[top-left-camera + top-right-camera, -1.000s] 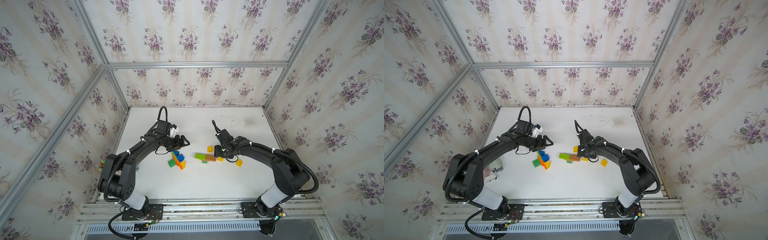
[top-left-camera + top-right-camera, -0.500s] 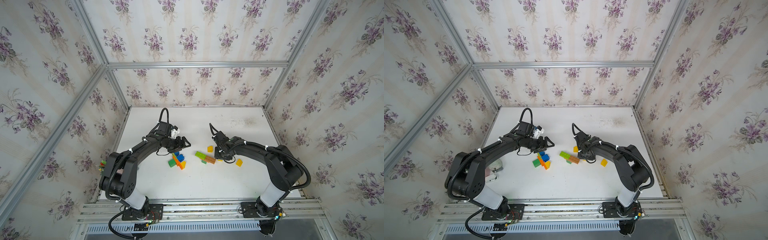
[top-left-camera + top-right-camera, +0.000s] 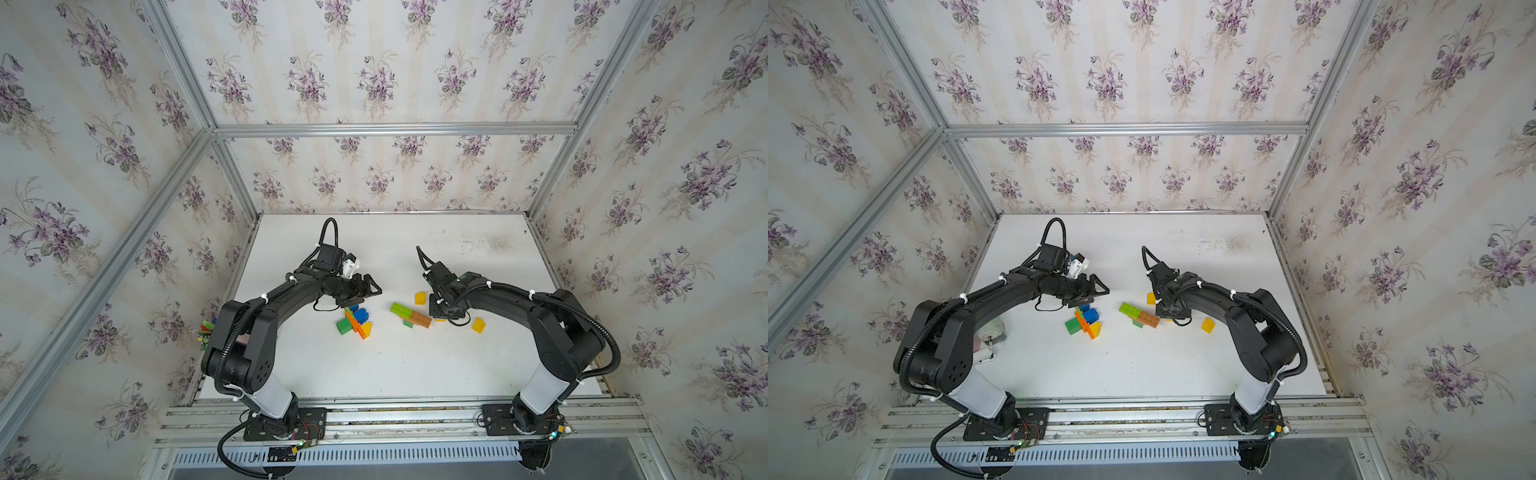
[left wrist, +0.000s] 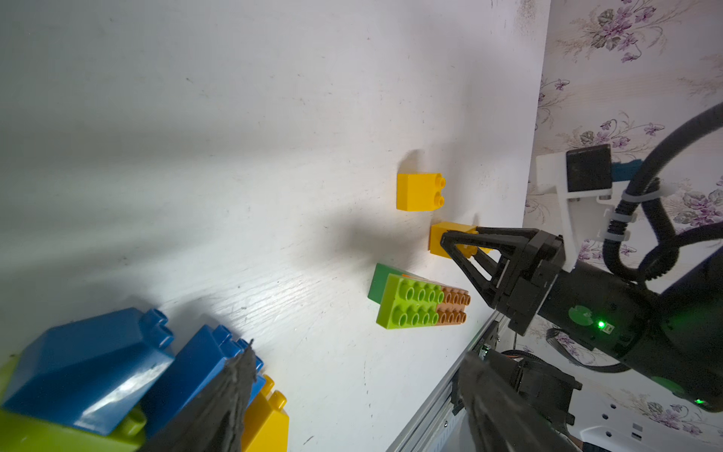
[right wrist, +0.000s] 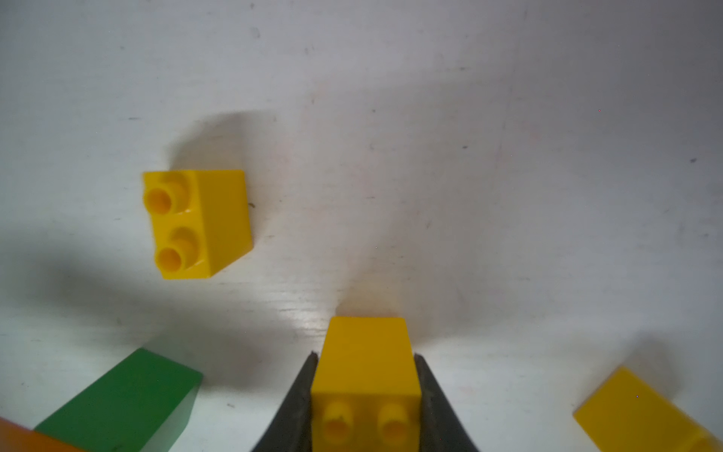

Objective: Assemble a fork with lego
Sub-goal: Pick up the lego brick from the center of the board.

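My right gripper [image 5: 365, 391] is shut on a small yellow lego brick [image 5: 365, 352] that lies low over the white table [image 3: 415, 365], studs facing the camera. In the left wrist view the same gripper [image 4: 461, 244] pinches that brick [image 4: 440, 238]. Beside it lies a lime, brown and dark green lego strip [image 3: 409, 314]. A loose yellow brick [image 3: 420, 298] lies just beyond, another yellow brick [image 3: 478, 325] to the right. My left gripper [image 3: 372, 289] hangs open above a pile of blue, green, orange and yellow lego [image 3: 355, 322], holding nothing.
Coloured pens [image 3: 205, 330] stick out at the table's left edge. A pale box-like object [image 3: 988, 332] sits behind the left arm. Flowered walls close in three sides, and an aluminium rail [image 3: 395, 415] runs along the front.
The right gripper's jaws have closed onto the yellow brick. The lime and brown strip has turned slightly askew. The left arm has stayed put.
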